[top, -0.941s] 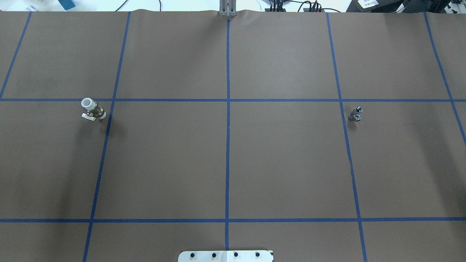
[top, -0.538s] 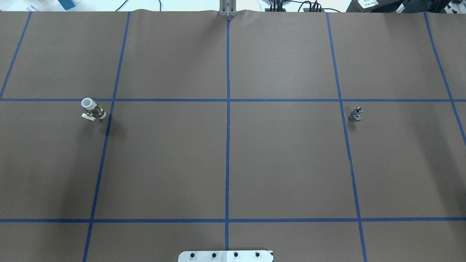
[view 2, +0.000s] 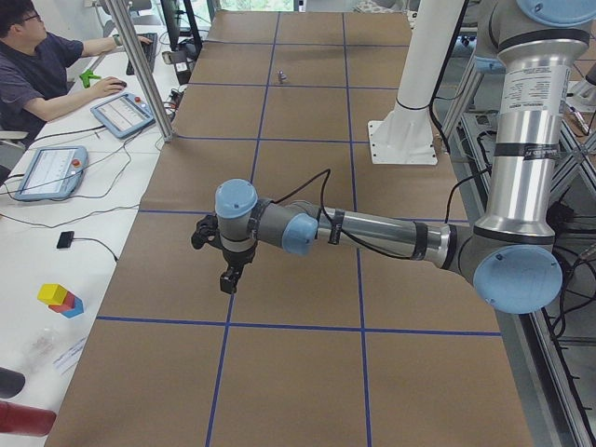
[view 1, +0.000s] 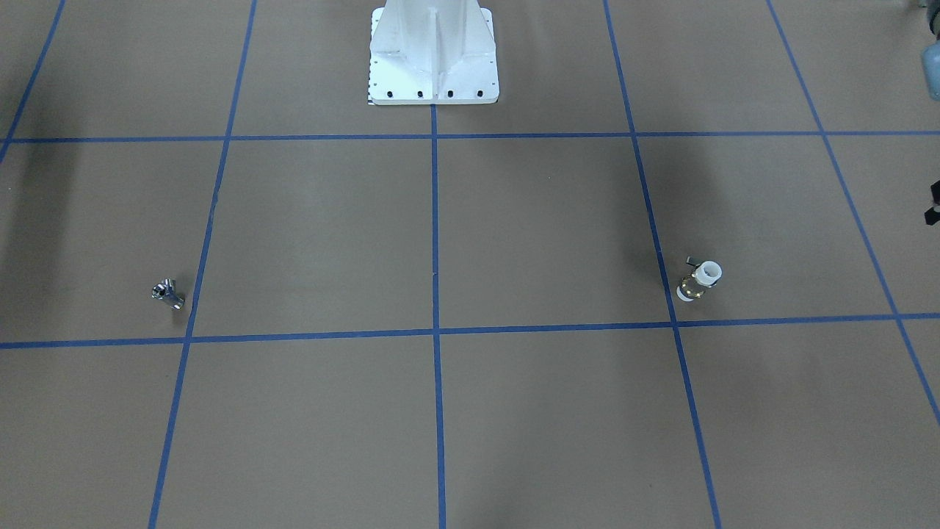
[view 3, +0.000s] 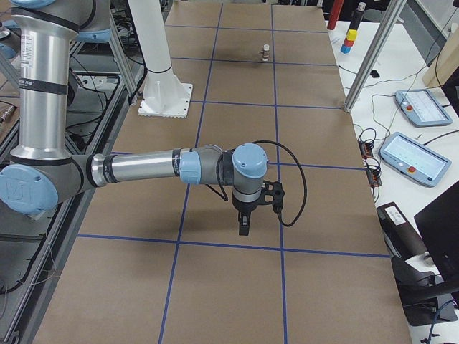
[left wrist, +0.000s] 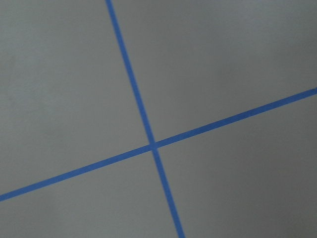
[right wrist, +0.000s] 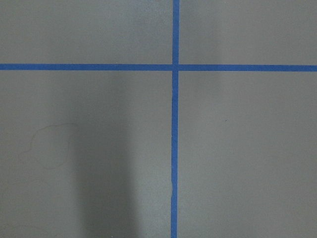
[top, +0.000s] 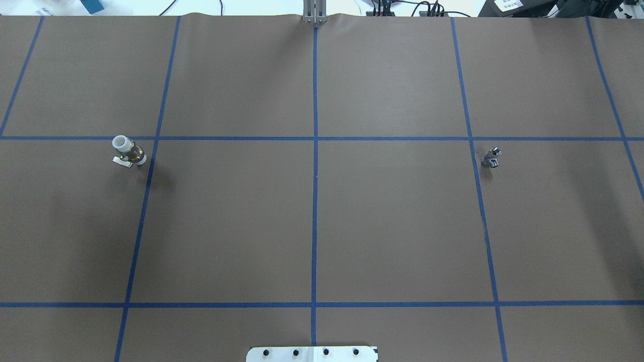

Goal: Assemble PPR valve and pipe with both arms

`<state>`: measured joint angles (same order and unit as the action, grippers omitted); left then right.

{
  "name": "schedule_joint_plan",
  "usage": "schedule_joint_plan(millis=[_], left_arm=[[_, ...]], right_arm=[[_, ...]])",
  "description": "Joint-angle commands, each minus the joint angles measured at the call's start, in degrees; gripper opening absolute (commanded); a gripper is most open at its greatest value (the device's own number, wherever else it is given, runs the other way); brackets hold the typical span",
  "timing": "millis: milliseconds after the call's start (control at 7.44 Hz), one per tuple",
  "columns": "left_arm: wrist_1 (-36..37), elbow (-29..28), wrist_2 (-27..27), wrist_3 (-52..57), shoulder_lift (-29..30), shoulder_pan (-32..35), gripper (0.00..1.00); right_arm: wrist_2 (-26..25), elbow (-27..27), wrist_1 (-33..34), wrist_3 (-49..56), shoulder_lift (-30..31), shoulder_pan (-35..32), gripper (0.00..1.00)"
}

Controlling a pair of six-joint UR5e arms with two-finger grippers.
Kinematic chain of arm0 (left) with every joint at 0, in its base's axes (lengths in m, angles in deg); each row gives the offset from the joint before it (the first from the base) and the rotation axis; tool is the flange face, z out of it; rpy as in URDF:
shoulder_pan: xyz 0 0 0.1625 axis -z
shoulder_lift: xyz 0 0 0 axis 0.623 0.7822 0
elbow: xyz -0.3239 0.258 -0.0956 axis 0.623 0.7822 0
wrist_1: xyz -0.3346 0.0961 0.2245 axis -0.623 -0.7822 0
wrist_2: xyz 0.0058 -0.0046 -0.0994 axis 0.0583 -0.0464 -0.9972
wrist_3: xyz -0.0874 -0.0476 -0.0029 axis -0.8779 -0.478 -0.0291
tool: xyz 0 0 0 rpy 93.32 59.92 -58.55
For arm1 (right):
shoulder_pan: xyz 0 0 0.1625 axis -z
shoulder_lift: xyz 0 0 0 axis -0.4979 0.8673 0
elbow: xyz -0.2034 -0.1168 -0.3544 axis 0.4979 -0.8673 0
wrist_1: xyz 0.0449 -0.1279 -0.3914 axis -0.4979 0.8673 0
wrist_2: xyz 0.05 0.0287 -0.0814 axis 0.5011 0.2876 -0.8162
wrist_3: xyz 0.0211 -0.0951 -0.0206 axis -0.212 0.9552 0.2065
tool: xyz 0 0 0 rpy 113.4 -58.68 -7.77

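Observation:
The PPR valve (top: pixel 128 152), with white ring ends, a brass middle and a small grey lever, lies on the brown paper at the left of the overhead view; it also shows in the front-facing view (view 1: pixel 699 281) and far off in the right view (view 3: pixel 265 51). The pipe (top: pixel 491 157), a tiny chrome fitting, lies at the right (view 1: pixel 167 293) (view 2: pixel 282 76). My left gripper (view 2: pixel 228 279) and right gripper (view 3: pixel 244 226) hang above the table at its left and right ends, far from both parts. They show only in the side views, and both are open. Both wrist views show only paper and tape.
The brown paper table cover (top: pixel 392 226) carries a grid of blue tape lines (top: pixel 315 201). The white bolted pedestal (view 1: pixel 433 51) stands at the robot's side. An operator (view 2: pixel 37 65) sits beside tablets (view 2: pixel 121 114) along the table's far side.
The valve and the pipe have not moved. Faint shadows on the paper have shifted slightly.

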<state>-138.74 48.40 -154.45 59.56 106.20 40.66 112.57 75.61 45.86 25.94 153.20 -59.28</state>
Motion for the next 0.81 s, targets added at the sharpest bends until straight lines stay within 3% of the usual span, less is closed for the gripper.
schedule_joint_plan(millis=[0,269,538,672], left_arm=[[0.23,4.38,-0.34,-16.42,3.64,-8.07,1.00],[3.28,5.72,-0.35,-27.00,9.07,-14.74,1.00],[4.45,5.72,0.36,-33.94,10.77,-20.98,1.00],[4.28,5.64,5.49,-37.99,11.82,-24.58,1.00]], right_arm=[[-0.35,0.85,0.42,0.00,-1.94,0.02,1.00],[-0.36,0.50,0.43,-0.44,-2.83,0.46,1.00],[-0.79,-0.29,-0.01,-0.10,-1.61,0.55,1.00],[-0.79,-0.29,-0.01,0.09,-1.69,0.64,1.00]])
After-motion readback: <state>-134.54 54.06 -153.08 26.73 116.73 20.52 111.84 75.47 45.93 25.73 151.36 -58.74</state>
